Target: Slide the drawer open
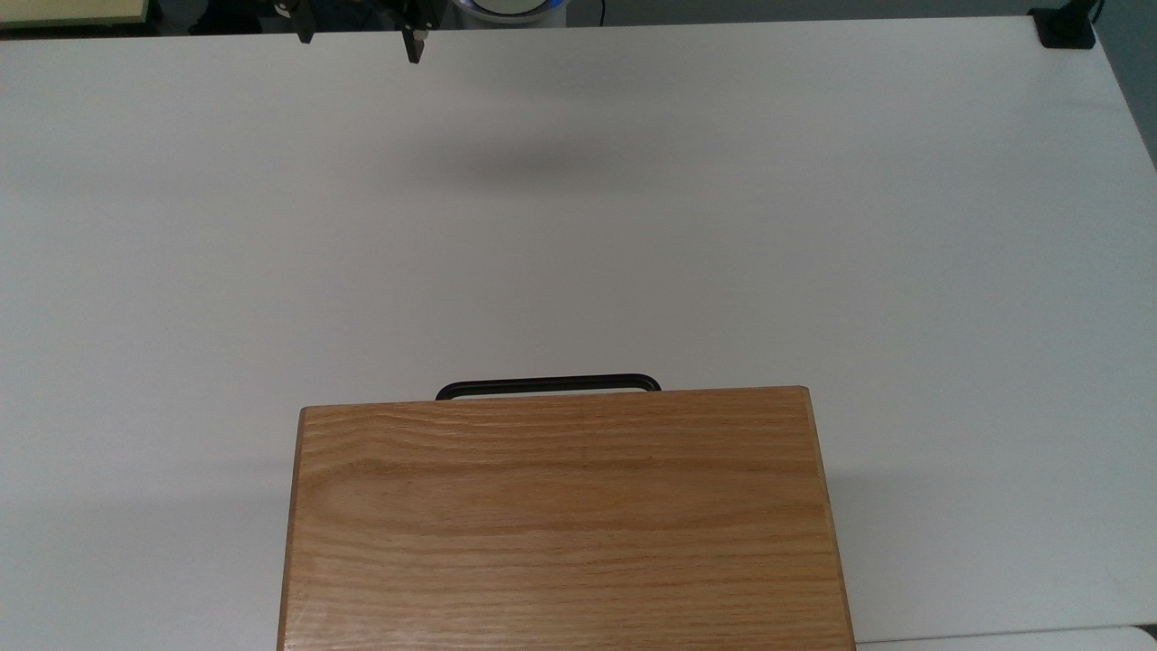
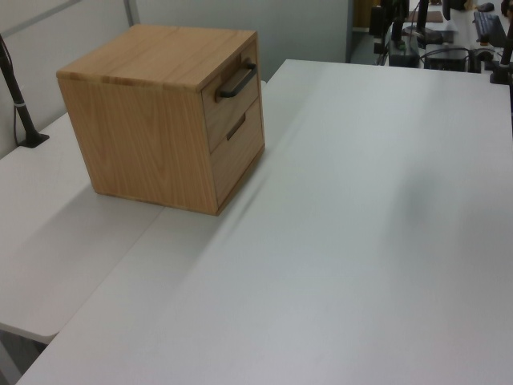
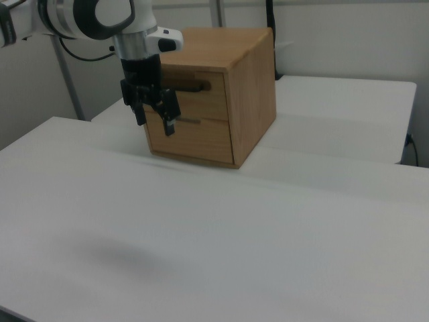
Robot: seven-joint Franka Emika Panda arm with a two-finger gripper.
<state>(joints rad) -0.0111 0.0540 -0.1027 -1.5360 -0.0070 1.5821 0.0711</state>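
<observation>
Drawer (image 2: 231, 92) shut flush in the upper front of the oak cabinet (image 2: 156, 120), black bar handle (image 1: 548, 386) jutting just past the cabinet top in the top view, a second drawer (image 2: 239, 144) beneath it. Gripper (image 3: 155, 121) high above the white table (image 1: 578, 226), fingers (image 1: 413, 43) spread apart and holding nothing, well apart from the handle at the top view's upper edge.

table (image 1: 578, 226) bare between claw (image 1: 357, 41) and handle (image 1: 547, 384) | only obstacle: cabinet (image 1: 565, 524)
</observation>
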